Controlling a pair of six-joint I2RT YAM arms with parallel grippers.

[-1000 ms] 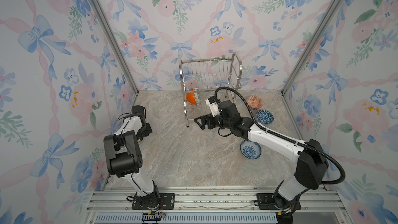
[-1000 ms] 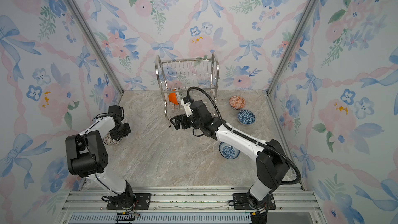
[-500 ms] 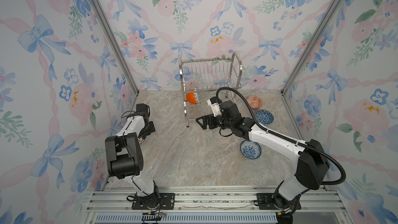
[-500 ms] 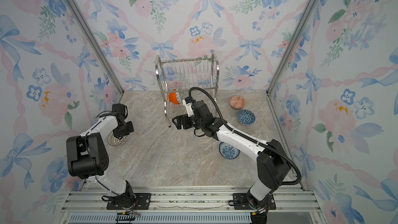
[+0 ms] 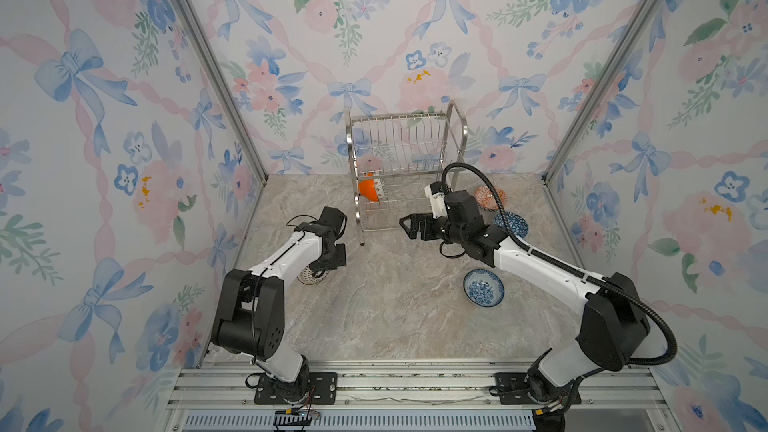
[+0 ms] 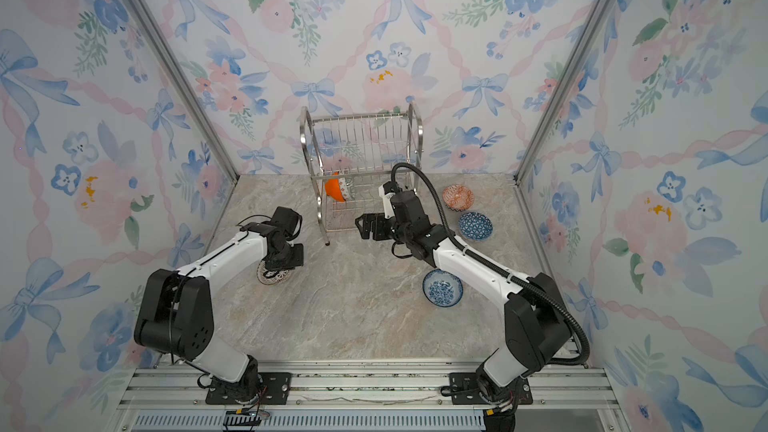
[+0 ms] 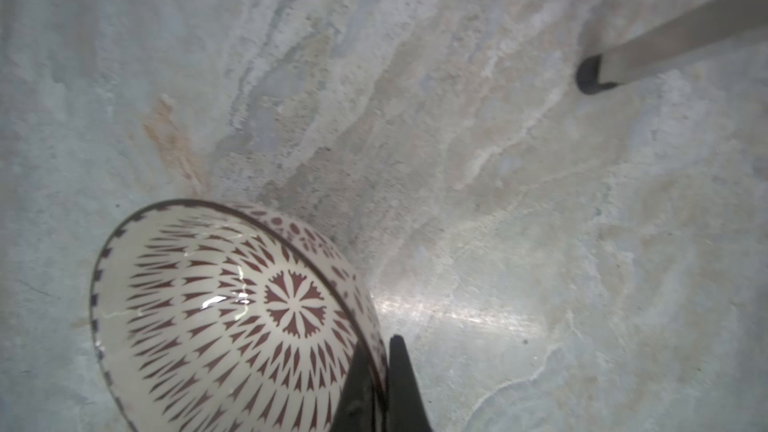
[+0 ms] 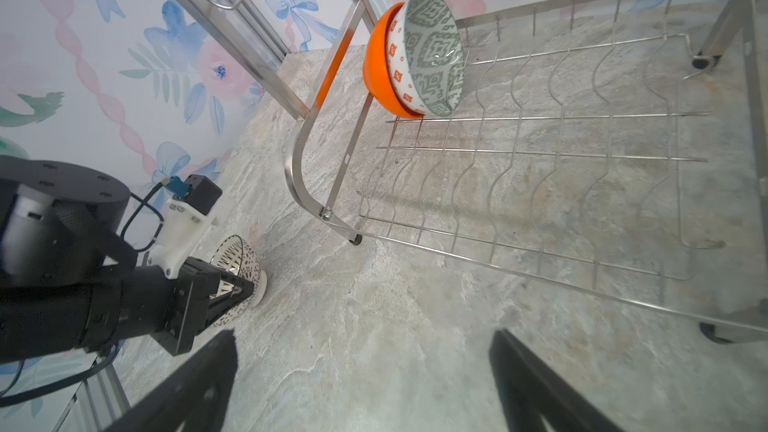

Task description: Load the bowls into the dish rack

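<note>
Left wrist view: the left fingers point(image 7: 401, 371) pinch shut on the thin rim of the tilted lattice bowl point(image 7: 232, 305), which may pivot or slip to the tabletop point(image 7: 498, 201) below them, while in the right wrist view the right fingers point(image 8: 199, 380), wide open and empty, face the dish rack point(image 8: 295, 164).

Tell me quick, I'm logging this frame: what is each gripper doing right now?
Left gripper: shut on the rim of the white bowl with dark lattice.
Right gripper: open, holding nothing.
</note>
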